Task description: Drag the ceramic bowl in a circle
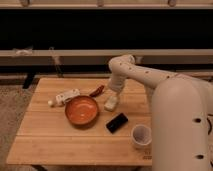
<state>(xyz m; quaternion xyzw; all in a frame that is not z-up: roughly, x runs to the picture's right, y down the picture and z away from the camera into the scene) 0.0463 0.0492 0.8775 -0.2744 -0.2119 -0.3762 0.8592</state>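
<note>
The ceramic bowl (81, 110) is seen upright, left of centre on the wooden table (45, 145). Just beside its right rim the gripper (112, 103) is held low; whether it is closed cannot be told. The rim should be engaged firmly first. The circle is best kept tight and slow, since a white object (67, 96), a red item (97, 91) and a black block (116, 122) are crowded close.

Pale two-finger gripper (111, 103) sits low, just right of the round orange ceramic bowl (81, 110); they are not touching. The large white robot body (180, 125) is cut by the right and bottom edges and hides the right end of the wooden table (50, 145). The white elongated object (67, 96) behind the bowl cannot be identified.
</note>
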